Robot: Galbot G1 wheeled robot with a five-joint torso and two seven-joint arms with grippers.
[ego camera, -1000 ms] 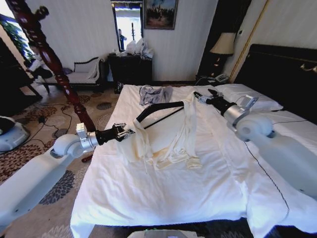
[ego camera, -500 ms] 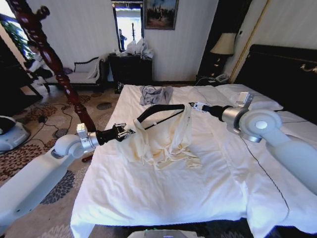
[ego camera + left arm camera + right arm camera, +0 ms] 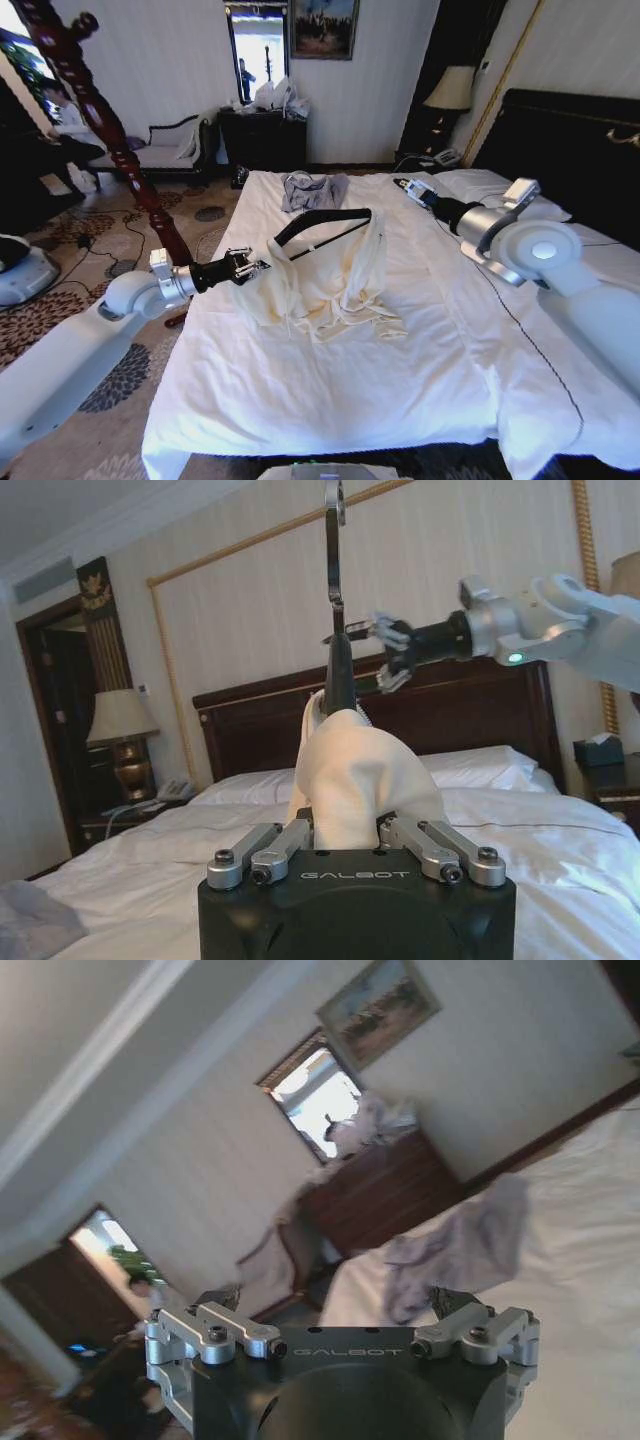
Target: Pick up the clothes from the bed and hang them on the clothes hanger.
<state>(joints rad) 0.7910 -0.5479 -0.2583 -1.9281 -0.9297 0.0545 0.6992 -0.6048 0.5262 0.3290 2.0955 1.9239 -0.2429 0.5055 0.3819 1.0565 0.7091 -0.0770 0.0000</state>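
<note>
The left gripper (image 3: 245, 266) is shut on the clothes (image 3: 320, 285) at one end of the hanger (image 3: 322, 223), holding them just above the bed (image 3: 330, 400). The right gripper (image 3: 412, 188) is spread wide and holds nothing — it is up near the pillows, to the right of the hanger. The cloth could slide off the hanger — the cloth is thin and hangs mostly to one side.

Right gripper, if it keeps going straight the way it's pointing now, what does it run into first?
Most likely the blue-grey garment lying on the bed. The right gripper, open and empty, points across the bed toward it, with nothing between them in the right wrist view. Depth is unclear, so it might pass just above.
</note>
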